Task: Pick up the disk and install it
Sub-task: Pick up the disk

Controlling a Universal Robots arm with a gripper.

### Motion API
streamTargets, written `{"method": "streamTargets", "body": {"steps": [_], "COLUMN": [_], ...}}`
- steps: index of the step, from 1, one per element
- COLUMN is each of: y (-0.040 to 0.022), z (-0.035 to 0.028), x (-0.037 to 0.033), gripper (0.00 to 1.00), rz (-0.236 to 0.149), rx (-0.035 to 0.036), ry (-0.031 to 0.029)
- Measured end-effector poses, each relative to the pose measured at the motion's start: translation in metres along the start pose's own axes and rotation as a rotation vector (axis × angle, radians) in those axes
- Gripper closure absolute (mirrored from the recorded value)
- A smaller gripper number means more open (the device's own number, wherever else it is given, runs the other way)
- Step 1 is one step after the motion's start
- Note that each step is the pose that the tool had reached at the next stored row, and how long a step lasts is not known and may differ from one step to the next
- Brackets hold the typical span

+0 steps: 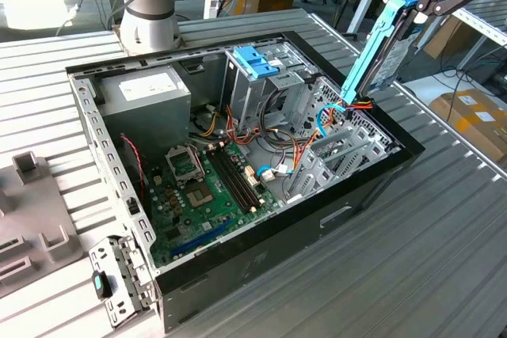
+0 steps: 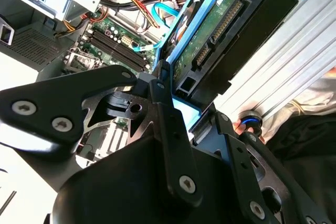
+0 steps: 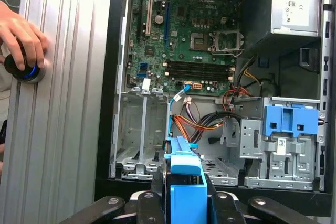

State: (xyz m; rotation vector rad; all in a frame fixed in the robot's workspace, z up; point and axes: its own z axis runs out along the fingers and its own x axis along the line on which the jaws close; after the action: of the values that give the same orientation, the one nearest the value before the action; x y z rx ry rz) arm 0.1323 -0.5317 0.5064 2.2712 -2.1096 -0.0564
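Note the tool [image 1: 413, 1] clamped on the disk [image 1: 394, 59], held tilted and aloft at two o'clock in the exterior view, over the three-o'clock edge of the open case [image 1: 333, 219]. Judged wise here: square the blue rails [image 1: 371, 51] with the empty bay [image 1: 341, 152], skirt the loose cables [image 1: 299, 152], descend slowly without forcing the fit.

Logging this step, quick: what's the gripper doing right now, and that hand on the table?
Gripper: shut on the disk, above the open computer case.
Hand: resting on a round black knob.
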Motion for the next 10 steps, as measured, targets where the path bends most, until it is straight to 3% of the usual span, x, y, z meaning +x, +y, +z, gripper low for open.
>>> {"method": "streamTargets", "body": {"steps": [10], "y": [0.0001], "z": [0.0001], "x": [0.0086], "gripper": [0.63], "rz": [0.0], "rx": [0.0], "ry": [-0.0001]}}
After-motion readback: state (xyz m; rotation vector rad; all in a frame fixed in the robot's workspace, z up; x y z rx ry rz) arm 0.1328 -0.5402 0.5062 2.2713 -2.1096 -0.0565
